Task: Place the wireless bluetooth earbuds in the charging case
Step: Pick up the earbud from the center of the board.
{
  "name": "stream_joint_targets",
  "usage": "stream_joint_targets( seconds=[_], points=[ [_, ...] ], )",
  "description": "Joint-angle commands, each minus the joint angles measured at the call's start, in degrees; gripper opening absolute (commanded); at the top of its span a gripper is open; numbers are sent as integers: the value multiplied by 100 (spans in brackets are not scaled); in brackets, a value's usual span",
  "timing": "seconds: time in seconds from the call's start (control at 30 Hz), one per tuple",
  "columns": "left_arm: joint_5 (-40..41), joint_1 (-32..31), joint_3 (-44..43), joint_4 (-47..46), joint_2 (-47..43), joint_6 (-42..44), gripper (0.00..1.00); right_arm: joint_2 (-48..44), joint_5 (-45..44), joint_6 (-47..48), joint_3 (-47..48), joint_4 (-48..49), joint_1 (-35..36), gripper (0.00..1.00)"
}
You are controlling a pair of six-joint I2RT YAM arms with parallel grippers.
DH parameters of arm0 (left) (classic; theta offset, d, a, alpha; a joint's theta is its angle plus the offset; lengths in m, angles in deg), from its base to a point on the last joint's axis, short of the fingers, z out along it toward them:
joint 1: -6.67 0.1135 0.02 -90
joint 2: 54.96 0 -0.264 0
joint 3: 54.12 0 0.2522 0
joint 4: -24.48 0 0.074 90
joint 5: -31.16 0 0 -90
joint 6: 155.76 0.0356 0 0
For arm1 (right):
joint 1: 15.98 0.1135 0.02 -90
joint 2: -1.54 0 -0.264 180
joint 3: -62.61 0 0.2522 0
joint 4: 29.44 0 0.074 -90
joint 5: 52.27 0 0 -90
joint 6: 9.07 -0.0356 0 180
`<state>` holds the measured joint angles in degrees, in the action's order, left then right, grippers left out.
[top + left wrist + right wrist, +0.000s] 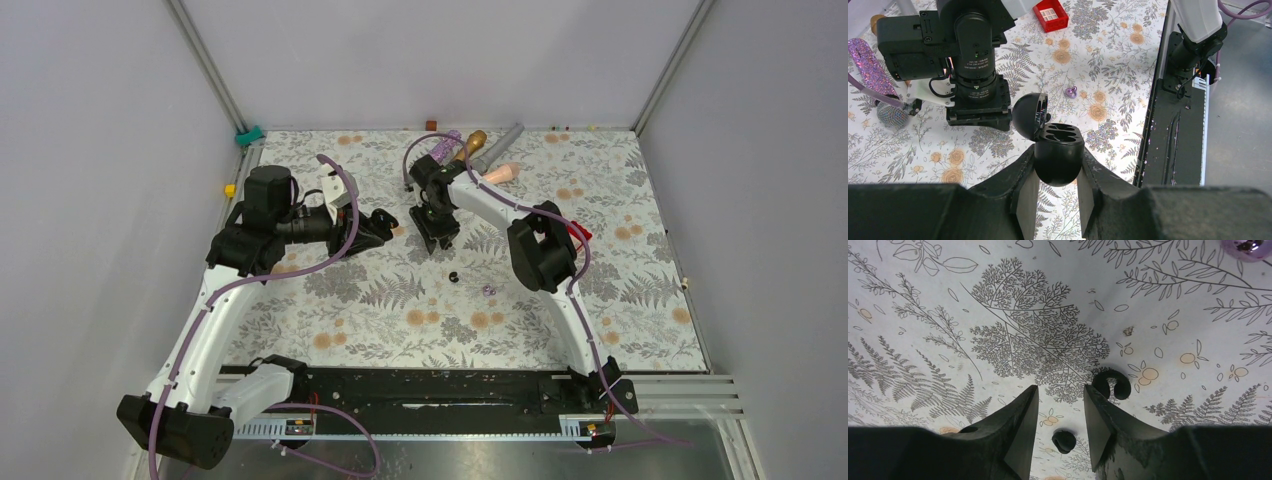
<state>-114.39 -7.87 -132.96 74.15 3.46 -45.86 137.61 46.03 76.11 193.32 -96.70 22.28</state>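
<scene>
My left gripper is shut on a black oval charging case, held off the table with its lid hinged open and its two sockets showing empty. In the top view that gripper sits left of centre. My right gripper points down at the table, open. One black earbud lies on the cloth between its fingers, untouched. A second black earbud lies just past the right fingertip. A purple trinket lies on the cloth beyond the case. The top view shows a black bud and a purple trinket near the right gripper.
Several long microphones lie at the back of the floral cloth. A red block sits behind the right arm. The right arm's wrist stands close in front of the left gripper. A black rail runs along the near edge.
</scene>
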Motion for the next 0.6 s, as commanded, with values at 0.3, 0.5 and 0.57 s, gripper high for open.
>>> stream_joint_targets(
  seconds=[0.3,0.5,0.57],
  points=[
    [-155,38,4,-294,-111,23,0,-337,-407,130,-187,-197,32,47],
    [-156,35,17,-294,-133,31,0,-517,-544,213,-366,-196,14,47],
    [-158,35,19,-292,-137,31,0,-566,-622,243,-417,-195,0,47]
  ],
)
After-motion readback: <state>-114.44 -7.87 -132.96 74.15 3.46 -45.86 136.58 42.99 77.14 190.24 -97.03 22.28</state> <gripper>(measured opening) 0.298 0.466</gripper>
